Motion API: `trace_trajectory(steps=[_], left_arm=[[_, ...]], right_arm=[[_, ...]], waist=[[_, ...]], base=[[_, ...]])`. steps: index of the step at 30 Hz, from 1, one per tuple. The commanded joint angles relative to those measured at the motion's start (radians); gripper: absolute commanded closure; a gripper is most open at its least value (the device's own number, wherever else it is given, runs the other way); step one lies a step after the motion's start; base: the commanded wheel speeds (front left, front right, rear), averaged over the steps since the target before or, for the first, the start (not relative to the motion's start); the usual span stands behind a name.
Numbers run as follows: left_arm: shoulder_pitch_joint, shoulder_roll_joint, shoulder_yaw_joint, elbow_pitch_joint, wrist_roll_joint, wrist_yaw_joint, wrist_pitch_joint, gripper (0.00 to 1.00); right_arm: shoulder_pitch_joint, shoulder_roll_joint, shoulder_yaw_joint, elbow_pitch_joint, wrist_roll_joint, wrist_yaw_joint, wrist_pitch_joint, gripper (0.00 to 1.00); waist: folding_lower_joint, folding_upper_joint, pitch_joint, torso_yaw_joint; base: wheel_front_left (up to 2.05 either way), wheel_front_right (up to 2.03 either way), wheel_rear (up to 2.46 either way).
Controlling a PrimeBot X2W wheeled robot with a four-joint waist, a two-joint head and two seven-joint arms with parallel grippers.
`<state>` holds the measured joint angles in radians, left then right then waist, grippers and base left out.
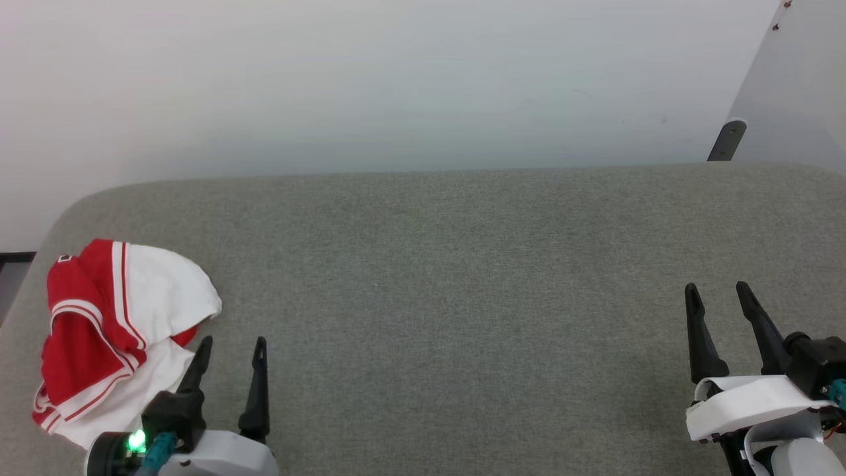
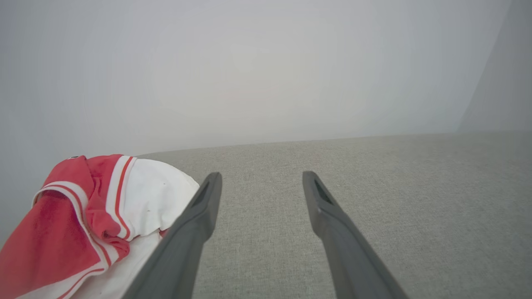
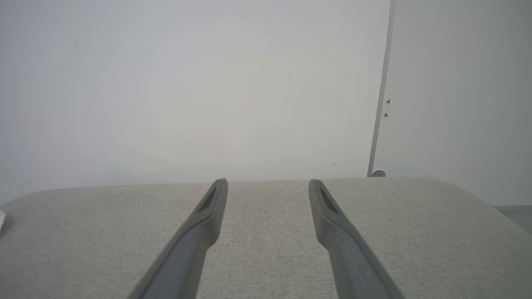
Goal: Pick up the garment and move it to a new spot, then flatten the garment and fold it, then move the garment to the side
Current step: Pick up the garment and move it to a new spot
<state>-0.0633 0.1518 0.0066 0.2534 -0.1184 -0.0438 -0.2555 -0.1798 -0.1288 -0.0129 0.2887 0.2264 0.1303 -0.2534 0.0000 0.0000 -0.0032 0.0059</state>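
The garment (image 1: 112, 330), a red jersey with white sleeves and striped trim, lies crumpled in a heap at the near left of the grey fabric surface (image 1: 449, 277). My left gripper (image 1: 232, 345) stands open just to the right of the heap, its left finger beside the cloth's edge, nothing between its fingers. In the left wrist view the garment (image 2: 95, 220) sits left of the left gripper (image 2: 262, 178). My right gripper (image 1: 717, 291) is open at the near right, far from the cloth, and the right wrist view shows the right gripper (image 3: 268, 185) over bare fabric.
A pale wall (image 1: 396, 79) rises behind the grey surface's far edge. A light panel with a dark bracket (image 1: 727, 140) stands at the back right. The surface's left corner is rounded, with dark floor (image 1: 13, 264) beyond it.
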Motion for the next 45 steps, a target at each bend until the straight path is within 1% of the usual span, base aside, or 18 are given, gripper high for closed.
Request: trace_trajectory(steps=[1, 5, 10, 17, 22, 25, 28, 35, 42, 43, 45], left_arm=[[-0.007, -0.001, 0.002, -0.002, 0.018, -0.003, -0.004, 0.00], [-0.005, -0.002, 0.005, 0.001, 0.045, -0.009, -0.011, 0.00], [-0.007, -0.012, 0.018, 0.005, 0.026, -0.019, -0.009, 0.00], [-0.006, -0.020, 0.029, 0.008, 0.026, -0.030, -0.009, 0.00], [-0.012, -0.031, 0.033, 0.015, 0.030, -0.031, -0.009, 0.00], [-0.010, -0.039, 0.040, 0.021, 0.026, -0.027, -0.009, 0.00], [-0.011, -0.044, 0.048, 0.029, 0.023, -0.027, -0.009, 0.00], [0.003, -0.053, 0.071, 0.030, 0.021, -0.017, -0.009, 0.00], [0.044, -0.070, 0.085, 0.003, 0.018, -0.004, -0.009, 0.00], [0.044, -0.070, 0.085, 0.003, 0.018, -0.004, -0.009, 0.00], [0.062, -0.072, 0.104, -0.012, 0.010, 0.005, -0.009, 0.00]], right_arm=[[-0.004, -0.003, -0.003, -0.004, -0.018, 0.001, -0.006, 0.00], [0.001, -0.002, -0.007, -0.008, -0.034, 0.001, -0.014, 0.00], [0.009, 0.003, -0.011, -0.012, -0.020, 0.001, -0.013, 0.00], [0.012, 0.005, -0.016, -0.013, -0.008, 0.001, -0.013, 0.00], [0.015, 0.007, 0.008, -0.010, 0.001, 0.001, -0.013, 0.00], [0.025, 0.009, 0.031, -0.008, 0.008, 0.001, -0.013, 0.00], [0.032, 0.012, 0.055, -0.008, 0.010, 0.001, -0.013, 0.00], [0.039, 0.019, 0.102, -0.013, 0.026, 0.001, -0.013, 0.00], [0.046, 0.035, 0.141, -0.019, 0.039, 0.001, -0.013, 0.00], [0.046, 0.035, 0.141, -0.019, 0.039, 0.001, -0.013, 0.00], [0.031, 0.040, 0.178, -0.016, 0.038, 0.001, -0.013, 0.00]], waist=[[0.0000, 0.0000, 0.000, 0.001], [0.0000, 0.0000, 0.001, 0.001], [0.0000, 0.0000, 0.003, 0.004], [0.0000, 0.0000, 0.003, 0.012], [0.0000, 0.0000, 0.002, 0.042], [0.0000, 0.0000, 0.000, 0.086], [0.0000, 0.0000, -0.002, 0.147], [0.0000, 0.0000, -0.012, 0.315], [0.0000, 0.0000, -0.020, 0.479], [0.0000, 0.0000, -0.020, 0.479], [0.0000, 0.0000, -0.011, 0.504]], base=[[0.00, 0.00, 0.00], [0.00, 0.00, 0.00], [0.00, 0.00, 0.00], [0.00, 0.00, 0.00], [0.00, 0.00, 0.00], [0.00, 0.00, 0.00], [0.00, 0.00, 0.00], [0.00, 0.00, 0.00], [0.00, 0.00, 0.00], [0.00, 0.00, 0.00], [0.00, 0.00, 0.00]])
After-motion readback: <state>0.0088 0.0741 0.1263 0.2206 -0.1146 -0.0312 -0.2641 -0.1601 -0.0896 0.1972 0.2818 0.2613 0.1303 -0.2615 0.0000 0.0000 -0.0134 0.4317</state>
